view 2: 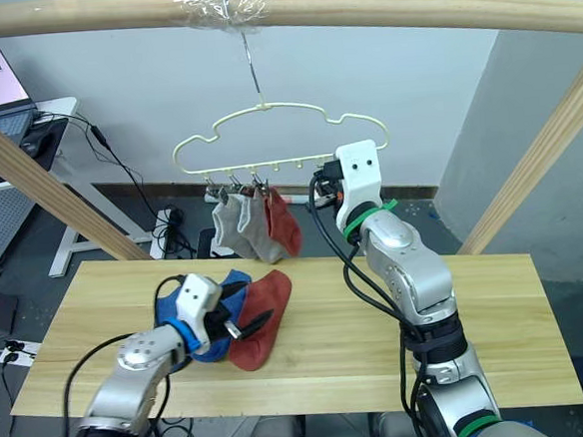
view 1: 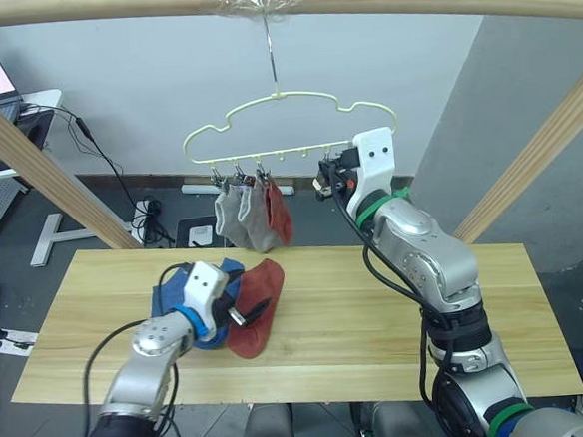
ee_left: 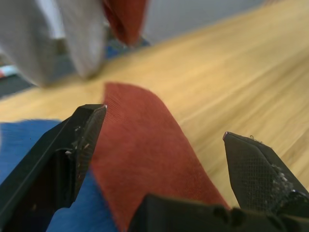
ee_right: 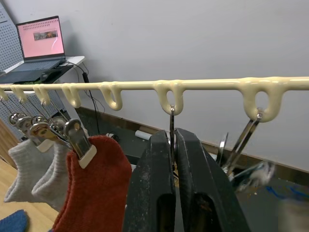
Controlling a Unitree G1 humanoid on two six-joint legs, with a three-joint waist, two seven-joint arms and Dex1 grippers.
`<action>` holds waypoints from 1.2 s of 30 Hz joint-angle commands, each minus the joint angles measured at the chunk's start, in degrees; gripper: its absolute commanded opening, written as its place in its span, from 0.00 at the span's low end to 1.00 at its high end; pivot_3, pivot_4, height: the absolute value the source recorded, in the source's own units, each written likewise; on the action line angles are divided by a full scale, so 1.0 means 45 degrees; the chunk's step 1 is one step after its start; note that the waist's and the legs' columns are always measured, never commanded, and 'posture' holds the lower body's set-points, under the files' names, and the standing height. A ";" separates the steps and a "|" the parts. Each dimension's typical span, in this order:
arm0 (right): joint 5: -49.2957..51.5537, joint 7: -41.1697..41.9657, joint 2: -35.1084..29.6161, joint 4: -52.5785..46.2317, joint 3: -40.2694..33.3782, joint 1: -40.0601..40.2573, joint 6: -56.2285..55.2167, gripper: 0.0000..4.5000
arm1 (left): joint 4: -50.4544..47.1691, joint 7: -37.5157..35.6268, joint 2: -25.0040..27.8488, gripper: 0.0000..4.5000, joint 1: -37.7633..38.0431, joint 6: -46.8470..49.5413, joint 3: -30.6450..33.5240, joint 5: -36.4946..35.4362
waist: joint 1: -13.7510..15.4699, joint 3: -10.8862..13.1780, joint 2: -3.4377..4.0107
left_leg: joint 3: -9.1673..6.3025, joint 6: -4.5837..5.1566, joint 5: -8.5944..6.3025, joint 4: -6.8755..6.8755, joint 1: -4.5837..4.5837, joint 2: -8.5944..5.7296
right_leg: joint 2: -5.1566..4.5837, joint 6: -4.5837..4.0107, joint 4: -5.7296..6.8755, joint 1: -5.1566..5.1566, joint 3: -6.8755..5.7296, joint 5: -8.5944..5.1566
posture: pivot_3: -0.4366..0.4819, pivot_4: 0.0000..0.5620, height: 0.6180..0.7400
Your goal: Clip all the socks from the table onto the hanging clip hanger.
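Socks are half done, by the look of it: three already hang in a bunch from the clips at the left end of the clip hanger (view 1: 290, 129), two light grey ones (view 1: 233, 215) and a rust-red one (view 1: 278, 213), while the clips further right carry nothing. The hanger dangles by its hook from the round wooden rail (view 1: 286, 1) overhead. Left on the desk (view 1: 399, 321) are a second rust-red sock (view 1: 261, 309), lying flat towards 9 o'clock of the desk's middle, and blue fabric (view 1: 173, 295) just beside it and partly under it at its 9 o'clock side; whether that heap is one blue sock or two cannot be told, as the arm covers much of it. The left gripper (view 1: 250, 312) sits low over the red sock with its fingers spread wide, one on either side of the sock in the left wrist view, not yet closed on it, so this reads as the approach to the next pick. The right gripper (ee_right: 174, 179) is raised to the hanger at about 3 o'clock of the hung socks, its fingers pressed narrowly together around the thin metal clip (ee_right: 172, 126) that hangs from one of the rail loops, seemingly squeezing it ready. Three socks would remain to be clipped.
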 commanded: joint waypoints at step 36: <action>0.4015 -0.1812 0.1436 -0.1365 -0.5846 -0.1674 0.6332 0.00 | -0.2263 -0.0221 -0.3668 0.01 -0.0199 -0.1061 0.0354 -0.1968 | -0.0273 -0.0072 -0.0033 | -0.0029 0.0006 0.0007 0.0027 0.0016 -0.0008 | -0.0006 -0.0035 0.0059 0.0031 -0.0016 0.0032 | 0.66 0.33 1.00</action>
